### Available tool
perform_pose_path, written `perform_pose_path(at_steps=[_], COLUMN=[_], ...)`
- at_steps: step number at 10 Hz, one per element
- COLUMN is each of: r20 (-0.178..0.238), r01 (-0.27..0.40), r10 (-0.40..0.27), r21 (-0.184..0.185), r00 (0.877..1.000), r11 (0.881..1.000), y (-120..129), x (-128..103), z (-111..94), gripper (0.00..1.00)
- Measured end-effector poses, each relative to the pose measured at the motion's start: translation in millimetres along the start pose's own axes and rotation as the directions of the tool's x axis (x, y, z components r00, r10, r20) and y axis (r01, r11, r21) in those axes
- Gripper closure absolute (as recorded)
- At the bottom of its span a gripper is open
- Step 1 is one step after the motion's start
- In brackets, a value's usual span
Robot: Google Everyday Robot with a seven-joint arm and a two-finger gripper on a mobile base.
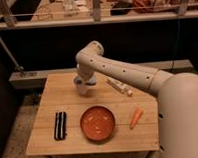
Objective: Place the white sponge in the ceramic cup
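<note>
The arm bends down over the wooden table [48,91] so that the gripper [84,79] hangs just above the ceramic cup [81,89], probably for a drop, with the orange plate [97,123] well in front of it. I cannot tell whether the gripper is wide, narrow or holding. The white sponge does not show apart from it and may be inside.

The ceramic cup [81,87], small, pale and round, is standing upright behind the orange plate [97,123], near the far-left part of the surface [48,103]. The end effector [86,80] is hanging directly over it. The white sponge is not showing.
</note>
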Motion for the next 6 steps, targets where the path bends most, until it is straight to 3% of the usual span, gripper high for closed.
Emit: perform_pose_path(at_steps=[2,5,6], r20=[-0.001,-0.001,-0.002], r01=[-0.002,0.028,0.028], r10=[0.002,-0.028,-0.028], r21=[0.005,0.006,0.007], r00=[1.000,1.000,1.000], r11=[1.000,1.000,1.000], y=[-0.5,-6.4,-5.0], x=[1.9,-6.0,-4.9], z=[-0.5,1.6,1.6], gripper=[0.48,0.74,0.79])
